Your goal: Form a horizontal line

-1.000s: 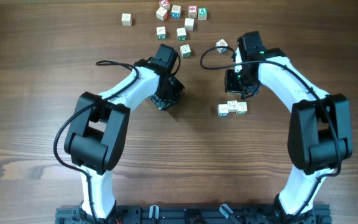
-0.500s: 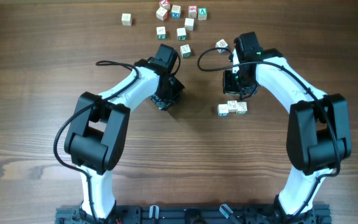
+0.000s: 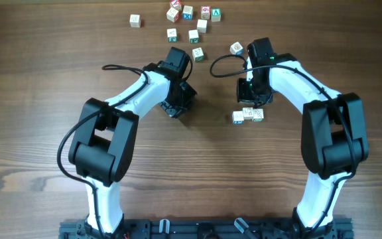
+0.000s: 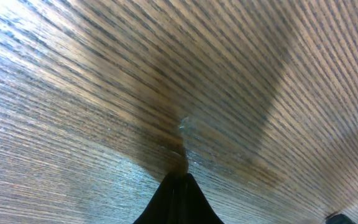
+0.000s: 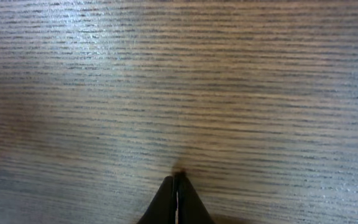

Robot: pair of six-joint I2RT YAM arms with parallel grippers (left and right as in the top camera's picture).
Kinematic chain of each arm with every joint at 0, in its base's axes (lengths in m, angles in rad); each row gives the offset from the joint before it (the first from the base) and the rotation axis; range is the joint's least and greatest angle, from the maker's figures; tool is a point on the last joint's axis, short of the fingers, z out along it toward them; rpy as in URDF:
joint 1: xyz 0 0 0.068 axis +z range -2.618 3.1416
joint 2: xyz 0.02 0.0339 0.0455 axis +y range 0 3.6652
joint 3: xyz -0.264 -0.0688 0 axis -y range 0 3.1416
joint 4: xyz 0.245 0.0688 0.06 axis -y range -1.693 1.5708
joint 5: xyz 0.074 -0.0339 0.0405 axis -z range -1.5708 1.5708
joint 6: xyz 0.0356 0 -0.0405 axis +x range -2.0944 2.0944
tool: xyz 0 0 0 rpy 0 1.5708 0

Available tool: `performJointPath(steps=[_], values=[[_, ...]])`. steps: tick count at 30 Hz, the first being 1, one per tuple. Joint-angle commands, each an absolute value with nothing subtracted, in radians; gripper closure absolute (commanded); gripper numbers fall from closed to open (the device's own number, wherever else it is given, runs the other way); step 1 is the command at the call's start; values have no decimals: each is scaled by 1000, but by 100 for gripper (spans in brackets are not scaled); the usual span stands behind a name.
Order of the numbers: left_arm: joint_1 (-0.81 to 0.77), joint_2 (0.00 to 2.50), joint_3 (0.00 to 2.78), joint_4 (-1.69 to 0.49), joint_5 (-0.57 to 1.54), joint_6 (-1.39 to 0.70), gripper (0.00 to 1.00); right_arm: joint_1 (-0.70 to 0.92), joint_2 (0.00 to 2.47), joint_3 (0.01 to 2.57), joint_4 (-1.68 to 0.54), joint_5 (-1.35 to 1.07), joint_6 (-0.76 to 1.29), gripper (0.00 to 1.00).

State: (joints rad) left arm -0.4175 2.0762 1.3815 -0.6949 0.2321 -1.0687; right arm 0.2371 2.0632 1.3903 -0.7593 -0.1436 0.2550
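The horizontal line (image 3: 248, 114) is a short row of three pale letter cubes touching side by side, right of centre on the wooden table. My right gripper (image 3: 254, 95) is just behind the row, apart from it, shut and empty. In the right wrist view its tips (image 5: 179, 177) are closed, close to bare wood, and no cube shows. My left gripper (image 3: 178, 106) is at the table's middle, shut and empty. In the left wrist view its tips (image 4: 182, 177) are closed, close to bare wood.
Several loose letter cubes lie scattered at the far edge (image 3: 193, 20). One loose cube (image 3: 198, 54) sits by my left wrist, another (image 3: 237, 48) beside my right wrist. A lone cube (image 3: 134, 20) lies at the far left.
My right arm has shifted slightly left and toward the row of cubes. The left arm and the cubes have not moved.
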Motion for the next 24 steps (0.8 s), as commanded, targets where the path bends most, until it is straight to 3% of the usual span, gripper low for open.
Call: performJointPath(steps=[1, 24], values=[[-406, 2126, 1345, -720, 129, -1085, 96, 238, 2078, 1409, -760, -125, 236, 95], [-406, 2126, 1345, -723, 128, -1081, 96, 238, 2078, 1460, -841, -126, 236, 95]])
